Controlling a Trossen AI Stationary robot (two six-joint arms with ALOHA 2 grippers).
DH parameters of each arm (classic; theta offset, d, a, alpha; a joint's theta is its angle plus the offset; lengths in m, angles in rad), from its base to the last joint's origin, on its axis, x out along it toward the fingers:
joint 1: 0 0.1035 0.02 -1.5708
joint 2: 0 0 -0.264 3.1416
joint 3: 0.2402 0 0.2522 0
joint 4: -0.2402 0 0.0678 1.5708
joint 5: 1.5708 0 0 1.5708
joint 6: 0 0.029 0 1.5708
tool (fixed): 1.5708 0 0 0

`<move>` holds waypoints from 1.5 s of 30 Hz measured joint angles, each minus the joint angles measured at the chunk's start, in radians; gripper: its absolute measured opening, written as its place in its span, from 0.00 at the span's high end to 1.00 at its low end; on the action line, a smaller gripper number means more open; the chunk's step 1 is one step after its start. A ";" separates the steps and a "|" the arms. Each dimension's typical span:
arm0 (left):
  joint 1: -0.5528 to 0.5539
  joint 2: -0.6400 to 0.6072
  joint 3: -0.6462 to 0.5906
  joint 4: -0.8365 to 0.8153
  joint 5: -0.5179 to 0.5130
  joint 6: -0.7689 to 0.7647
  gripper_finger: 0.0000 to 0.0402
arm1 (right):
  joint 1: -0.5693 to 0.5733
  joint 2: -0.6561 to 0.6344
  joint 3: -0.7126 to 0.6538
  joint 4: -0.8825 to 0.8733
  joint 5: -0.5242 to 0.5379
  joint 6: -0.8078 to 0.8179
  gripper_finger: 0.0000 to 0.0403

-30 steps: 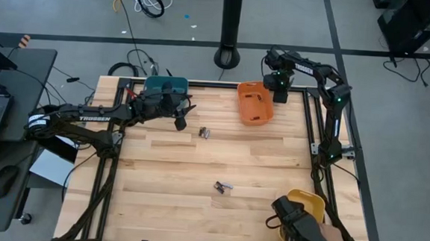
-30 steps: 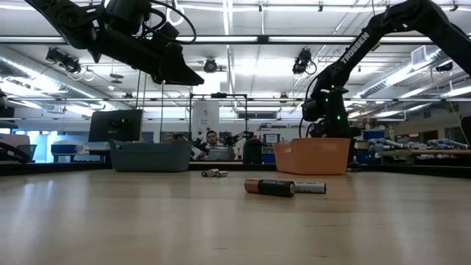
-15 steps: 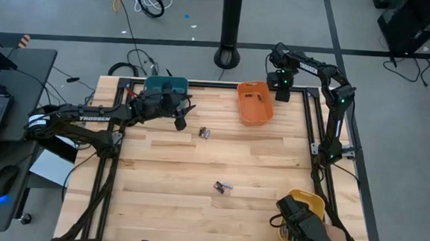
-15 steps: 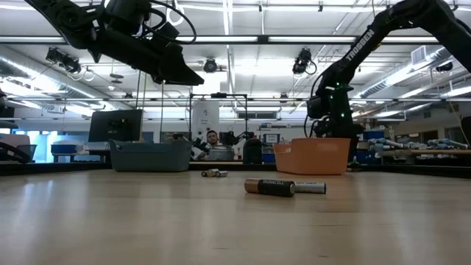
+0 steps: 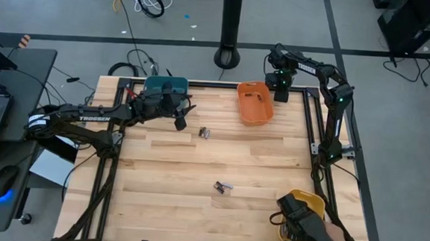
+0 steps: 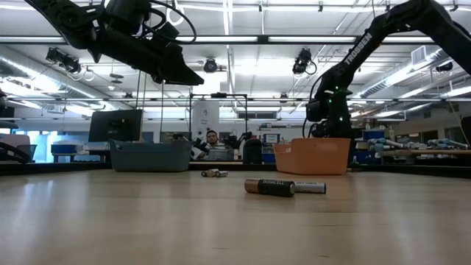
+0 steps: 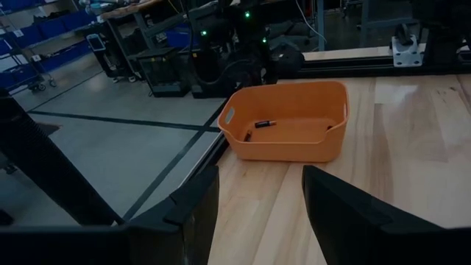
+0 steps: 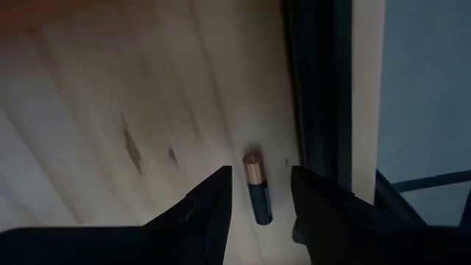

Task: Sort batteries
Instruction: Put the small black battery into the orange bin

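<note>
The right gripper (image 8: 257, 202) hangs half open, holding nothing, over a battery (image 8: 257, 188) by the tabletop's far right edge, beside the orange bin (image 5: 253, 102). Next I'd expect it to drop and pinch. The left gripper (image 5: 180, 123) waits open, empty, near the teal bin (image 5: 163, 84).

The room is lit evenly by ceiling strip lights (image 6: 243, 38); both wrist views are dim, and the nearest tabletop (image 6: 221, 235) is blurred.

orange bin (image 5: 253, 102), teal-grey bin (image 5: 164, 86), yellow bin (image 5: 309, 202), black-and-copper battery (image 8: 257, 187), pale wood table (image 5: 197, 164)
</note>
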 joint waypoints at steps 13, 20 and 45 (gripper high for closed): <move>0.000 0.000 0.000 0.000 0.000 0.000 0.50 | -0.008 0.000 0.006 -0.005 -0.011 0.014 0.63; 0.000 0.000 0.000 0.007 0.000 0.005 0.50 | 0.000 0.000 0.057 -0.095 -0.007 0.080 0.62; 0.000 0.000 0.000 0.007 0.000 0.007 0.50 | -0.021 -0.002 0.047 -0.024 -0.070 0.022 0.70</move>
